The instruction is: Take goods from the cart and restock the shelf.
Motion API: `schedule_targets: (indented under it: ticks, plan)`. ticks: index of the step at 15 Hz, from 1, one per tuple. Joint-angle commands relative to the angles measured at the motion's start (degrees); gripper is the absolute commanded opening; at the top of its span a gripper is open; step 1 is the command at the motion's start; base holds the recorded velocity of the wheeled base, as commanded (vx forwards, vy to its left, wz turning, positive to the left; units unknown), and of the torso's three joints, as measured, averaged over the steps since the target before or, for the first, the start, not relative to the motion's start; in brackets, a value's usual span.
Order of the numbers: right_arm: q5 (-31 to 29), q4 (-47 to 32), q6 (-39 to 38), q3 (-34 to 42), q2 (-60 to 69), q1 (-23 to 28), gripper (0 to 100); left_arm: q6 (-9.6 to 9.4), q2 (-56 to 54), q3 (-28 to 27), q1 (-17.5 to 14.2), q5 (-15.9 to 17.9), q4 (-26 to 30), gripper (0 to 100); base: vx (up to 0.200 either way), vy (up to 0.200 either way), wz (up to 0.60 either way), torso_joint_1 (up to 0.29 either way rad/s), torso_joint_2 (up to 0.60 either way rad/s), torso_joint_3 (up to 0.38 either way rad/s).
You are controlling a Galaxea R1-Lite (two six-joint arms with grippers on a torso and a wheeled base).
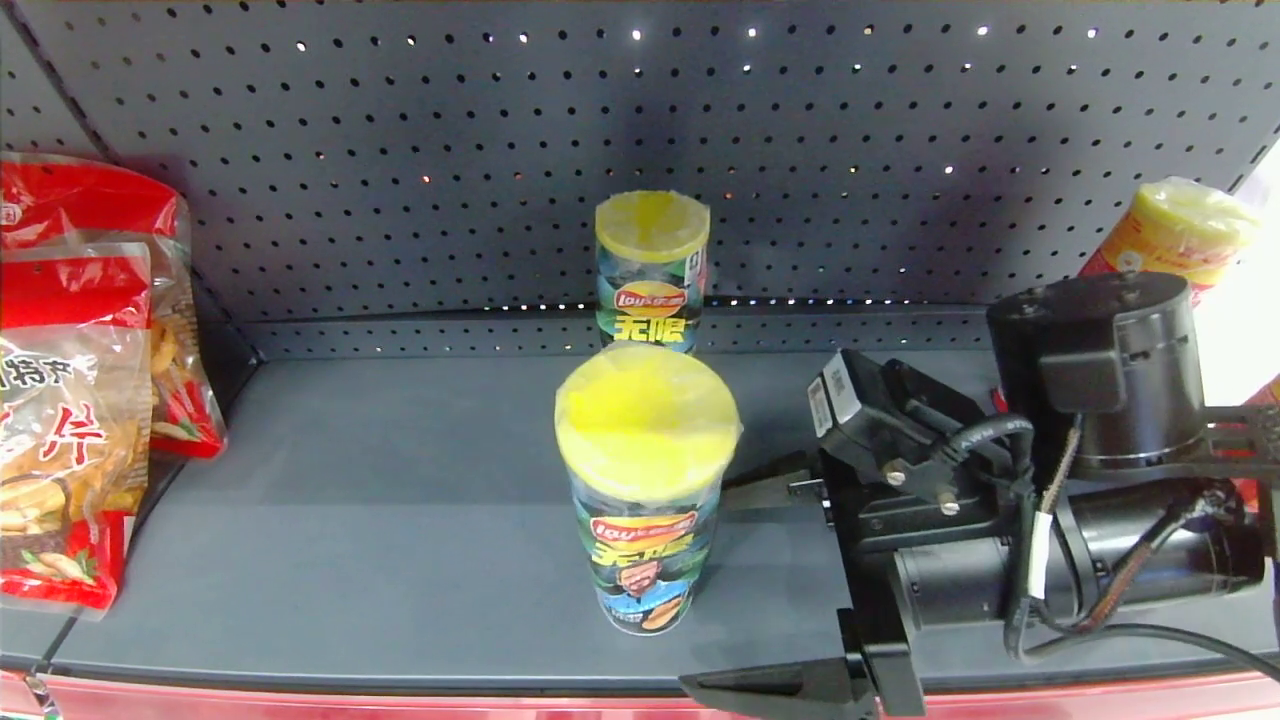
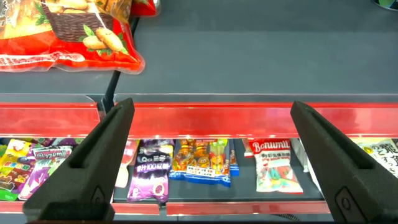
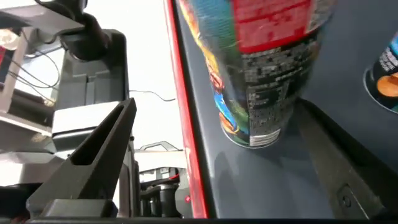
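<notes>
On the grey shelf [image 1: 400, 520] we saw the front chip can [image 1: 647, 480] standing upright, with a second can [image 1: 651, 268] behind it. Our right gripper [image 1: 715, 590] was spread wide just beside the front can. Our left gripper [image 2: 211, 162] was also spread, facing the red edge [image 2: 199, 118] of the shelf.

From the head, looks forward and down onto the shelf [image 1: 400, 520], close. From the left wrist, faces the shelf's red rail [image 2: 205, 118] from just out front, sharing the bag [image 2: 68, 37] with the head view. From the right wrist, looks along the shelf edge, very near the front can [image 3: 261, 74], likewise shared.
</notes>
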State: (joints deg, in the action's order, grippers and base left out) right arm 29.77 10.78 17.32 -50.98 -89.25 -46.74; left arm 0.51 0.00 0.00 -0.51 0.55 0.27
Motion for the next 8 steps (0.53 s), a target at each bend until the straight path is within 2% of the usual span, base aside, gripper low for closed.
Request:
schedule_targets:
  ticks: [1, 8]
  plan:
    - [-0.1, -0.1, 0.0, 0.6, 0.7, -1.3, 100, 0.02, 0.1, 0.0, 0.0, 0.0, 0.0, 100, 0.000, 0.000, 0.00, 0.000, 0.00, 0.000]
    - [-0.2, -0.1, 0.1, 2.1, 1.4, -2.0, 100, 0.02, 0.1, 0.0, 0.0, 0.0, 0.0, 100, 0.000, 0.000, 0.00, 0.000, 0.00, 0.000]
